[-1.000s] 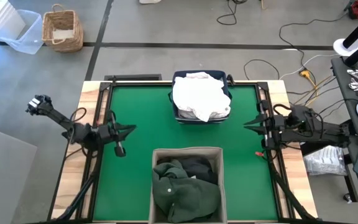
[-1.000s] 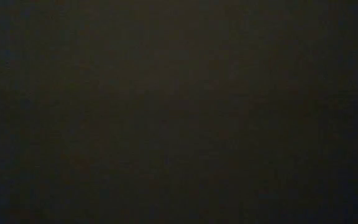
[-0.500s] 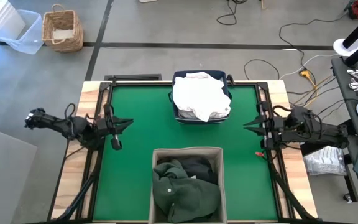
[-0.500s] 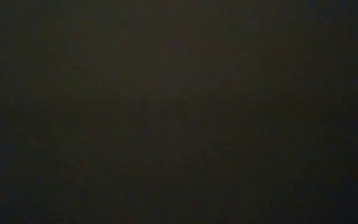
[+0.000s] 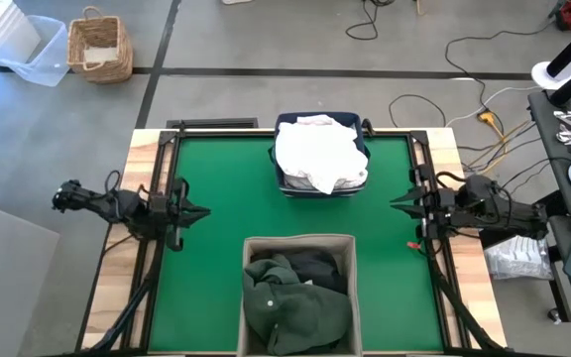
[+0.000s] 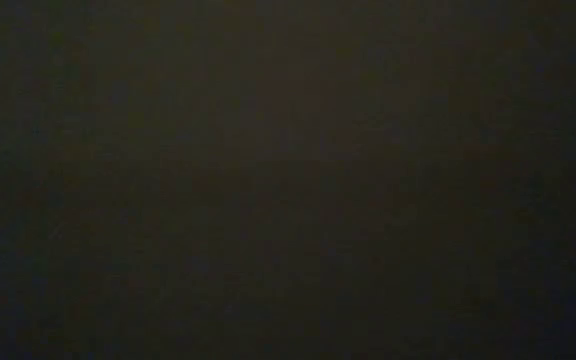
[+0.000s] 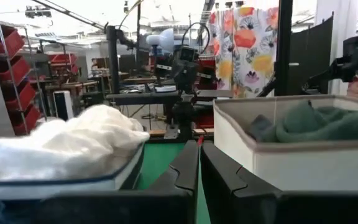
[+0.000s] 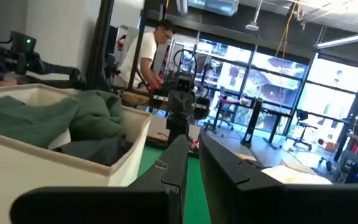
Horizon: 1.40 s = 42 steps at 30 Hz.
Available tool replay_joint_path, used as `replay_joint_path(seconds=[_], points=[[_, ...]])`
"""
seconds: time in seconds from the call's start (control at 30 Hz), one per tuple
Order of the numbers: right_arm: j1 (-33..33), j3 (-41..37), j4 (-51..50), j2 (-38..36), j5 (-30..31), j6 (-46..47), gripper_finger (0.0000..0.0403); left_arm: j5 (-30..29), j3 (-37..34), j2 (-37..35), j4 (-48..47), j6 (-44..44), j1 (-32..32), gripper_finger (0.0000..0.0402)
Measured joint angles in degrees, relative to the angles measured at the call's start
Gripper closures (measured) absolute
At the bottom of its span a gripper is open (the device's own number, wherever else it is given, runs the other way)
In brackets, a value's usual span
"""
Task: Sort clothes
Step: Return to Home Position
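White clothes [image 5: 317,154] are heaped in the navy bin [image 5: 284,183] at the far middle of the green table. Dark green and charcoal clothes [image 5: 295,297] fill the beige bin [image 5: 249,246] at the near middle. My left gripper [image 5: 203,211] is shut and empty over the table's left edge, pointing level toward the right. My right gripper [image 5: 395,205] is shut and empty over the right edge, pointing left. In the left wrist view the white clothes [image 7: 67,149] and the beige bin [image 7: 291,152] lie beyond the fingers. The low view is dark.
Black frame rails [image 5: 157,248] run along both table sides. A wicker basket [image 5: 99,47] and a clear tub [image 5: 33,55] stand on the floor beyond the far left. A person [image 8: 146,53] stands in the room behind. The green mat [image 5: 236,188] lies bare between the bins and the grippers.
My left arm has folded lower and drawn back toward the table's left edge. Its wrist has rolled, so the gripper now lies level. Both grippers stay shut, and the clothes have not moved.
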Motion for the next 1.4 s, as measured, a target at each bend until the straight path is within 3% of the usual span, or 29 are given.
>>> replay_joint_path(seconds=[0.17, 0.4, 0.77, 1.13, 1.4], points=[[-0.02, -1.14, 0.47, -0.03, 0.0, 0.91, 0.0369, -0.03, -7.39, -2.13, 7.9, 0.64, 0.0, 0.0401], [-0.02, -3.82, 1.78, -0.06, -1.04, 1.59, 0.0369, -0.05, -7.31, -2.1, 7.61, 0.57, 0.0, 0.0401], [-0.02, -15.76, 11.94, 0.02, -1.24, 5.81, 0.0391, -0.13, -7.36, -1.74, 4.54, 0.39, 0.0, 0.0401], [-0.02, -15.77, 8.08, 0.34, -0.85, 2.99, 0.0393, -0.16, -7.36, -1.65, 1.53, 0.59, 0.0, 0.0401], [-0.02, -15.75, 8.28, 0.42, 2.43, 3.13, 0.039, -0.58, -7.38, -0.91, 1.32, 6.0, 0.02, 0.0401]])
